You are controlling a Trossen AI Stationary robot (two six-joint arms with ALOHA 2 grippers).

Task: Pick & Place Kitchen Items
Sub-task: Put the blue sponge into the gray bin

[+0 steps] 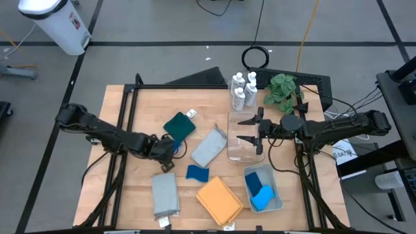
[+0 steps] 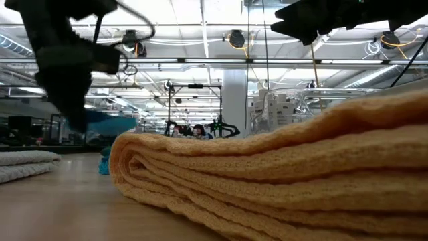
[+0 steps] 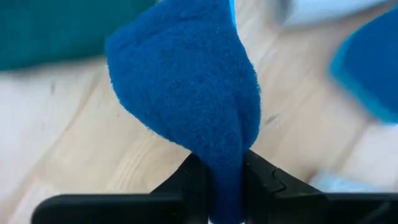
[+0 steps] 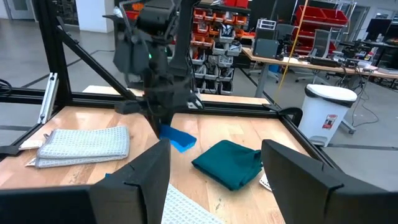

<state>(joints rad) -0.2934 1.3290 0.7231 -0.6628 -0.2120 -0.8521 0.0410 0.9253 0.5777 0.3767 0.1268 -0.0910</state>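
My left gripper is shut on a blue sponge a little above the table, between the dark teal cloth and a grey cloth. The right wrist view shows the held sponge too. My right gripper is open and empty over the clear bin. A second blue sponge, another grey cloth and the orange cloth lie flat on the table. Several white bottles stand at the far edge. My left gripper pinches one end of the sponge between its two fingers. That end is squeezed thin and the rest flares out wide beyond them. The fingers point down, and the sponge hangs tilted below them, clear of the table.
A pale grey-blue tray at the near right holds two blue sponges. A green plant stands by the bottles. A black frame runs along the table's left and far edges.
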